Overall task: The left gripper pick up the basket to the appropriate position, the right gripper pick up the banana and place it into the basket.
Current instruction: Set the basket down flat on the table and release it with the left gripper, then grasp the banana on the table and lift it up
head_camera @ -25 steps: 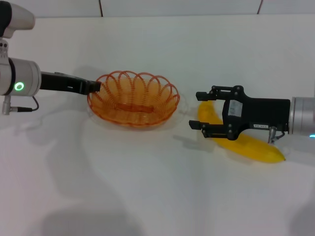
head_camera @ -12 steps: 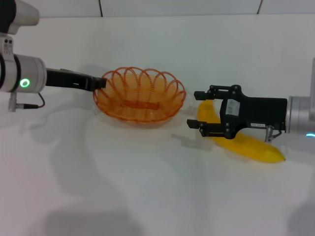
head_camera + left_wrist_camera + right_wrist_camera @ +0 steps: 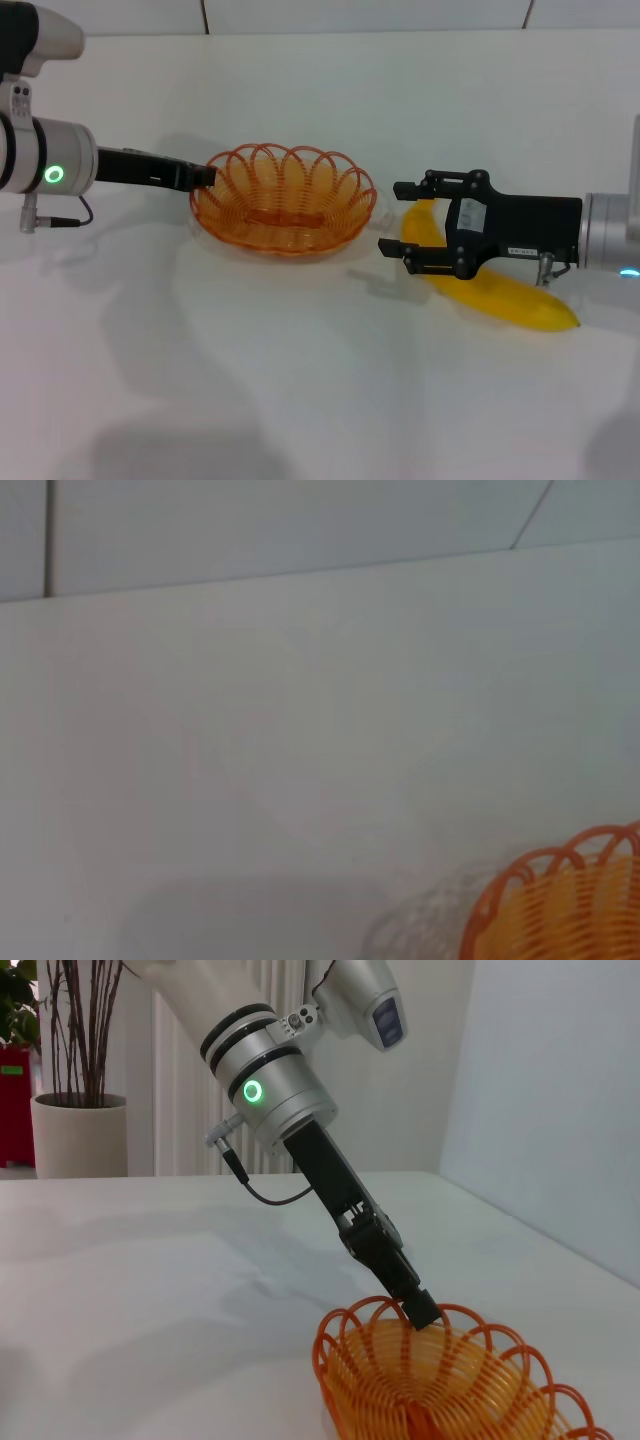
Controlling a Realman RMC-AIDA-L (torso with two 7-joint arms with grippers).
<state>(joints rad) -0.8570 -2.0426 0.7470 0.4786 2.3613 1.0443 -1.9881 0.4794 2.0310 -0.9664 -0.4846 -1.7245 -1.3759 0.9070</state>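
The orange wire basket [image 3: 288,200] is at the table's middle, and its shadow lies just under it. My left gripper [image 3: 205,177] is shut on its left rim; the right wrist view shows this grip [image 3: 420,1312] on the basket [image 3: 440,1380]. The left wrist view shows only a piece of the basket's rim [image 3: 545,880]. The yellow banana [image 3: 505,293] lies on the table to the right of the basket. My right gripper [image 3: 392,218] is open and empty. It hangs over the banana's left end, with its fingertips pointing at the basket's right rim.
The white table [image 3: 300,380] reaches a tiled wall at the back [image 3: 360,15]. In the right wrist view a potted plant [image 3: 70,1110] and a curtain stand far behind the left arm.
My left gripper has carried the basket to the right, closer to the banana. The right gripper has crept slightly to the left and stays open. The banana has not moved.
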